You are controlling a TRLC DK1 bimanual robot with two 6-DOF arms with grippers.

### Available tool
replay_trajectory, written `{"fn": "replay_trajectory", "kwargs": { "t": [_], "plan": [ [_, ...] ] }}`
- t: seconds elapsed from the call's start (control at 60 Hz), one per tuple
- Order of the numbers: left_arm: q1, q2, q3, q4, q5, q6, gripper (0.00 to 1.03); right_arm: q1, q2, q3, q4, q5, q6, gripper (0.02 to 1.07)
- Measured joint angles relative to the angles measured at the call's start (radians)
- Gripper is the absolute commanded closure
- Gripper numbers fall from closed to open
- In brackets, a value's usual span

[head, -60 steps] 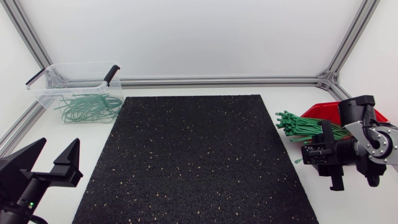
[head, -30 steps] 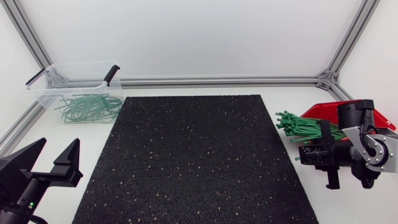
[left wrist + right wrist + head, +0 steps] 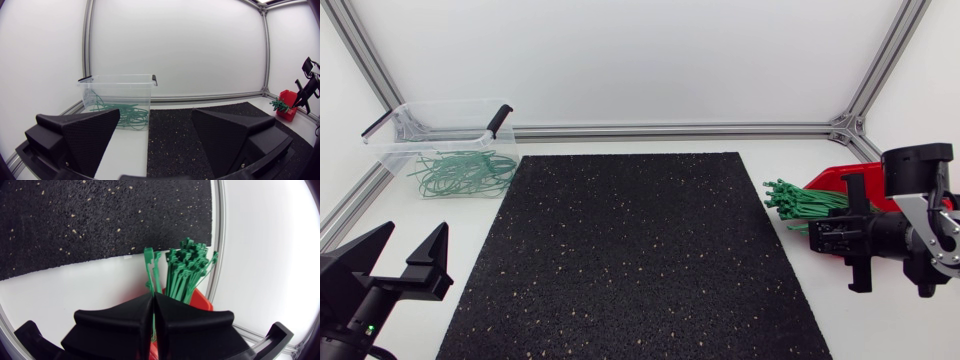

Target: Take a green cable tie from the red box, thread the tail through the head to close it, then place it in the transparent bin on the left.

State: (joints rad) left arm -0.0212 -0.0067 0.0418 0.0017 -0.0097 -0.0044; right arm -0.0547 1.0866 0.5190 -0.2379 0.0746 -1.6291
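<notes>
Cable tie (image 3: 149,262), just one, sits clenched in the right claw (image 3: 153,296) at one red box (image 3: 202,300); left claw (image 3: 156,120) gapes.

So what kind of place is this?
Probably a robotics lab bench: a left arm and right arm flanking a black mat, a red box of green cable ties, a transparent bin.

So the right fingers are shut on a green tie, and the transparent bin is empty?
Not empty: the head view shows looped green ties lying in the transparent bin. The right fingers are indeed shut on a green tie.
</notes>
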Motion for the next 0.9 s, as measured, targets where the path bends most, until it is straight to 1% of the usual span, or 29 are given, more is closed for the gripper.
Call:
{"fn": "replay_trajectory", "kwargs": {
  "t": [0.25,0.367,0.5,0.617,0.683,0.75,0.817,0.9],
  "plan": [
    [0.0,0.0,0.0,0.0,0.0,0.0,0.03,0.028,-0.153,0.068,-0.001,-0.047,0.062,1.01],
    [0.0,0.0,0.0,0.0,0.0,0.0,0.03,0.045,-0.211,0.101,0.072,-0.048,0.124,1.01],
    [-0.002,0.0,0.0,0.0,0.0,0.0,0.03,0.096,-0.26,0.122,0.15,0.009,0.185,1.01],
    [-0.002,0.0,0.0,0.0,0.0,0.0,0.03,0.174,-0.293,0.121,0.154,0.09,0.202,1.01],
    [-0.002,0.0,0.0,0.0,0.0,0.0,0.03,0.242,-0.307,0.121,0.105,0.158,0.21,1.01],
    [-0.002,0.0,0.0,0.0,0.0,0.0,0.03,0.33,-0.313,0.121,0.011,0.235,0.235,1.01],
    [-0.002,0.0,0.0,0.0,0.0,0.0,0.03,0.423,-0.307,0.128,-0.139,0.288,0.309,1.01],
    [-0.002,0.0,0.0,0.0,0.0,0.0,0.03,0.515,-0.278,0.15,-0.306,0.317,0.427,1.01]
  ]
}}
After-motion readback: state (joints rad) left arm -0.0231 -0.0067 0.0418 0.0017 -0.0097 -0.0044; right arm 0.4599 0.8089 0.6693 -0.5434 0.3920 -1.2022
